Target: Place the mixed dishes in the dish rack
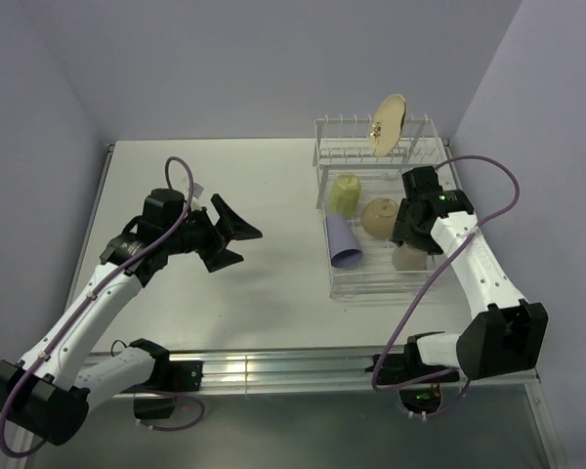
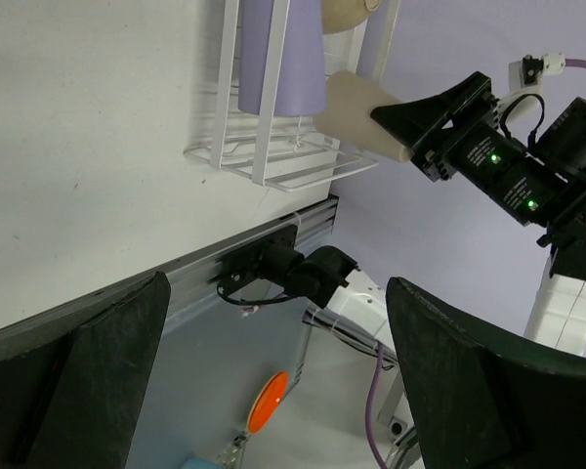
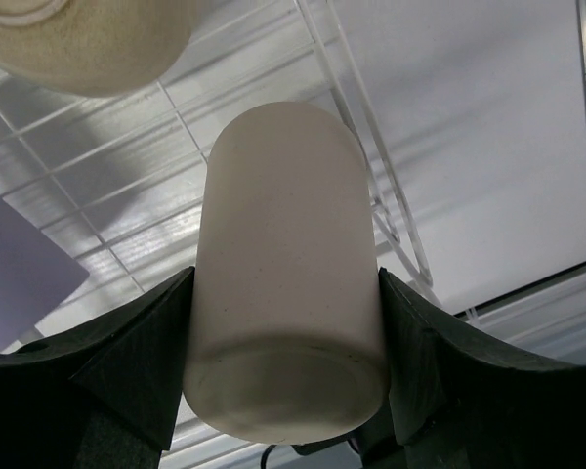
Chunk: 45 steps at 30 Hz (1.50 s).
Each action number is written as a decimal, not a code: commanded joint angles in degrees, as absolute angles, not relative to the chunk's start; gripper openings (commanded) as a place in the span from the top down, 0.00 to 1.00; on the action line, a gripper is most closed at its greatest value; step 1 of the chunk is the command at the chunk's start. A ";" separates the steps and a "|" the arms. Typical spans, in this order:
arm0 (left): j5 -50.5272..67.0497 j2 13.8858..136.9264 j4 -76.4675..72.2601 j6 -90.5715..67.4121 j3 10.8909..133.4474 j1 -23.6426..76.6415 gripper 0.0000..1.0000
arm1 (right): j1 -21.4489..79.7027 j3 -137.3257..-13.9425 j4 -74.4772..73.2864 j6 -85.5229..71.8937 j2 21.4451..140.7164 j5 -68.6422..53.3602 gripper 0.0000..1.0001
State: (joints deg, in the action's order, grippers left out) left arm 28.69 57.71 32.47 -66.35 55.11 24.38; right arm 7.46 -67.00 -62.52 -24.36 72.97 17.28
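Note:
The white wire dish rack [image 1: 371, 278] stands at the right of the table. The cream plate [image 1: 389, 124] stands upright in its far prongs. The yellow-green mug [image 1: 345, 193], the lavender tumbler [image 1: 344, 242] lying on its side and the small pale bowl [image 1: 379, 215], upside down, rest on its grid. My right gripper [image 1: 410, 242] is shut on the tan tumbler [image 3: 288, 283], holding it by its sides over the rack's near right part. My left gripper [image 1: 236, 237] is open and empty above the table's middle. The left wrist view shows the tan tumbler [image 2: 356, 112] tilted at the rack's near corner [image 2: 273, 171].
The table's metal front rail [image 1: 273, 369] runs along the near edge. Walls close in at the back and on the right, just behind the rack. The right arm's purple cable [image 1: 488, 171] loops beside the rack. In the right wrist view the rack's grid wires [image 3: 273, 78] lie under the tumbler.

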 commanded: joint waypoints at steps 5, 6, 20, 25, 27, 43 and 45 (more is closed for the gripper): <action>30.50 61.43 33.66 -61.61 60.38 24.08 0.01 | 5.80 -65.04 -55.81 -24.00 75.67 16.44 0.94; 30.59 61.61 33.40 -61.61 60.47 24.08 0.01 | 5.71 -64.87 -55.55 -24.08 75.76 16.09 0.93; 31.90 64.95 31.20 -62.05 61.08 23.73 0.01 | 5.45 -64.78 -55.55 -23.99 74.62 16.69 0.25; 32.87 65.57 29.80 -62.84 60.21 23.64 0.01 | 5.45 -65.30 -56.77 -24.08 72.87 17.14 0.09; 33.13 65.48 29.09 -63.37 59.77 23.73 0.01 | 5.45 -65.39 -57.13 -24.26 72.42 17.49 0.01; 33.40 62.49 26.46 -66.27 55.99 23.73 0.01 | 17.72 -89.00 -67.67 -23.73 70.39 25.66 0.00; 33.40 61.70 26.02 -67.06 55.03 23.73 0.01 | 20.29 -93.23 -68.38 -23.12 71.97 23.74 0.00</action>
State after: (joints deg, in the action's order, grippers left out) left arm 32.16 64.12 29.19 -65.71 56.14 23.94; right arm 16.73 -86.91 -64.86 -24.03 71.00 22.31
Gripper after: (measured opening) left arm 0.992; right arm 0.994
